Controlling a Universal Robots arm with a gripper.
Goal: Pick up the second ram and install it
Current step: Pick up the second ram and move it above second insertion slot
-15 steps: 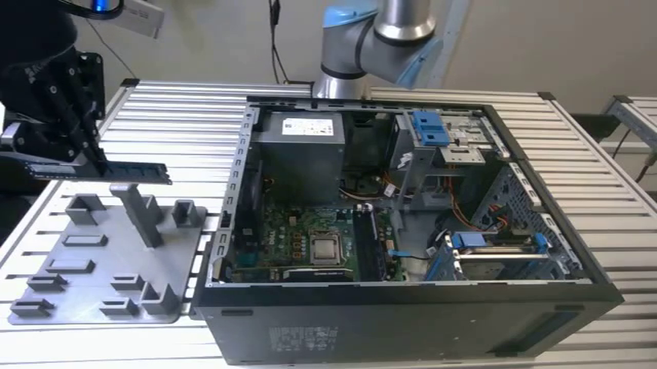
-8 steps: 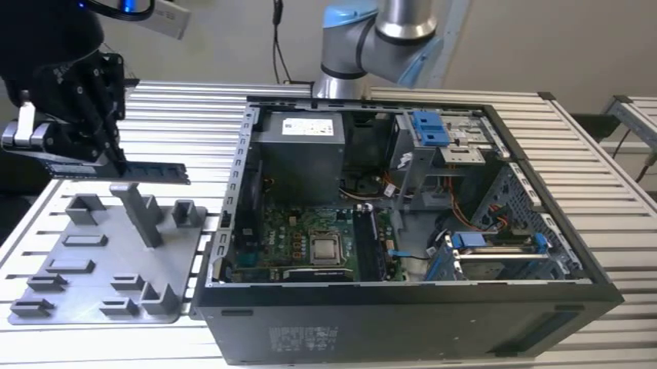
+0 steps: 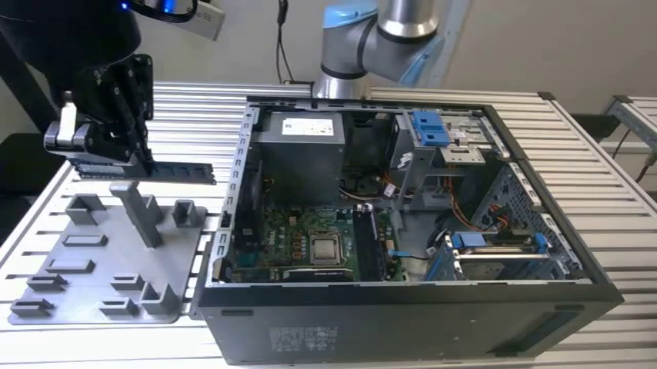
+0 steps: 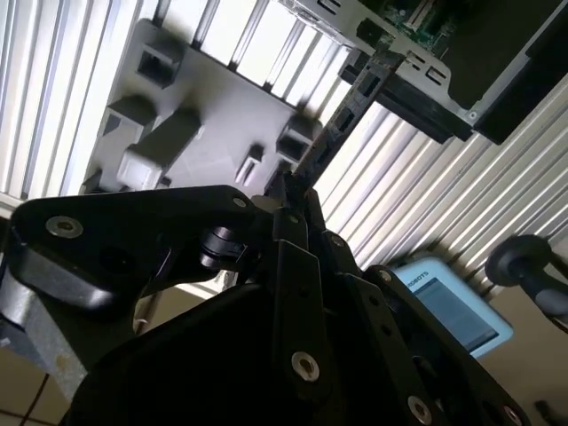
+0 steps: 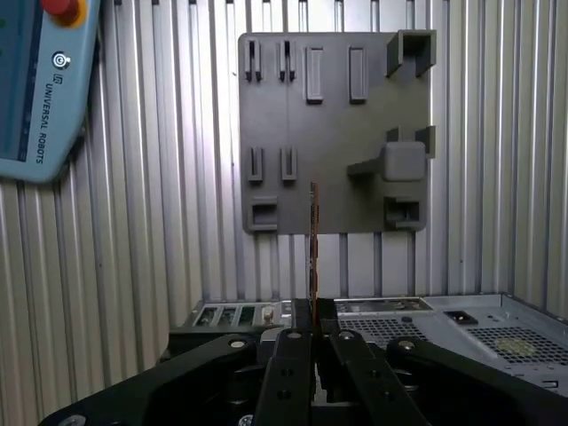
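Observation:
My gripper [image 3: 137, 160] is shut on the second ram [image 3: 175, 171], a long dark stick held level in the air above the grey holder tray [image 3: 98, 257], at the exterior view's left. It grips the stick near its middle; one end juts toward the open computer case [image 3: 411, 315]. In the second wrist view the ram [image 4: 348, 111] sticks out from between the closed fingers [image 4: 286, 232] over the tray [image 4: 217, 124]. Seen edge-on in the first wrist view, the ram [image 5: 312, 240] is a thin line rising from the gripper [image 5: 313, 312] across the tray [image 5: 337, 124].
The case lies open on the slatted table [image 3: 595, 192], with the motherboard [image 3: 308, 246], its central processor and a power supply [image 3: 298, 154] inside. The tray carries upright posts [image 3: 138, 215]. A blue teach pendant [image 5: 35, 89] lies on the table. The arm's base [image 3: 385, 38] stands behind the case.

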